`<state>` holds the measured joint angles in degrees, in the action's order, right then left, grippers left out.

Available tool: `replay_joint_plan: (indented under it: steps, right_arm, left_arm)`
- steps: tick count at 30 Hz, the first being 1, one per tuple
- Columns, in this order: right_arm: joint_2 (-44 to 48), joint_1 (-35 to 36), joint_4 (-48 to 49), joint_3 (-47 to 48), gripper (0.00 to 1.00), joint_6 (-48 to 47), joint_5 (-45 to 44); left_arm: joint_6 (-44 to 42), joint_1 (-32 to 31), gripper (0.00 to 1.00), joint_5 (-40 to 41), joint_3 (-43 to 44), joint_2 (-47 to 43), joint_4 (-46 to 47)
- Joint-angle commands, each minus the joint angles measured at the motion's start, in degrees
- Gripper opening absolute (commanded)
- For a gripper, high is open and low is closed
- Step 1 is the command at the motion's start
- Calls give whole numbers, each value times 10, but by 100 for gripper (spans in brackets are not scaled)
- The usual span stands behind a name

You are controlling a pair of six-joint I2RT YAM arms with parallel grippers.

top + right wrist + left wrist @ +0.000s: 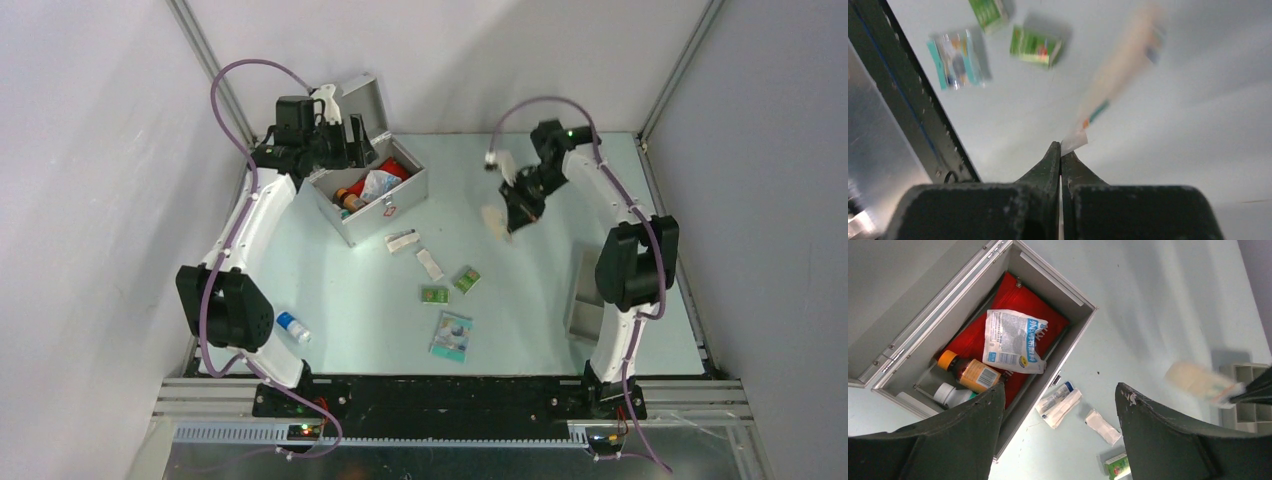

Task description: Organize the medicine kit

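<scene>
The medicine kit (385, 210), a silver case, stands open at the back left with its lid (365, 98) raised. In the left wrist view the kit (1075, 337) holds a red pouch (1020, 302), a white printed packet (1013, 340), an orange bottle (970, 372) and a white bottle (950, 394). My left gripper (345, 138) hovers open and empty over the kit's back edge; it also shows in the left wrist view (1060, 387). My right gripper (517, 208) is shut on the corner of a long beige packet (1120, 70), held above the table right of the kit.
On the table lie a white tube packet (403, 240), a white sachet (430, 265), two green boxes (467, 279) (434, 294), a blue packet (452, 335) and a blue-capped bottle (292, 327). A grey divided tray (585, 295) sits by the right arm.
</scene>
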<state>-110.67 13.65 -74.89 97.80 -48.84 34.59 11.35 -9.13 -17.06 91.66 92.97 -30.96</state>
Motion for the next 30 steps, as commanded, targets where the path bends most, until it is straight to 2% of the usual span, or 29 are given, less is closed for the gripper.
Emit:
replay_joint_plan:
  steps: [1, 4, 5, 8, 10, 13, 15, 18, 20, 25, 30]
  right_arm:
    - [-26, 30, -27, 188, 0, 27, 95]
    - [-100, 49, 35, 300, 0, 143, 162]
    - [-113, 55, 66, 350, 0, 162, 169]
    - [-159, 86, 164, 417, 0, 249, 178]
    - [-162, 99, 298, 399, 0, 338, 182]
    - [-170, 107, 593, 350, 0, 550, 183]
    - [-206, 110, 734, 356, 0, 662, 175]
    - [-265, 127, 785, 425, 0, 683, 139]
    - [-274, 140, 868, 390, 0, 689, 97]
    - [-312, 155, 888, 349, 0, 663, 15]
    - [-337, 156, 889, 338, 0, 663, 39]
  left_arm:
    - [-23, -1, 86, 20, 33, 1, 13]
    - [-36, 5, 88, 45, 54, 2, 7]
    - [-39, 11, 88, 52, 58, 1, 2]
    - [-41, 29, 88, 65, 68, -1, -4]
    - [-41, 42, 88, 71, 69, -4, -7]
    - [-42, 58, 88, 78, 73, -7, -9]
    - [-46, 60, 89, 86, 71, -12, -9]
    - [-55, 61, 89, 92, 64, -26, -9]
    - [-58, 61, 89, 94, 55, -35, -10]
    - [-61, 61, 89, 90, 29, -60, -17]
    - [-67, 60, 89, 87, 17, -75, -26]
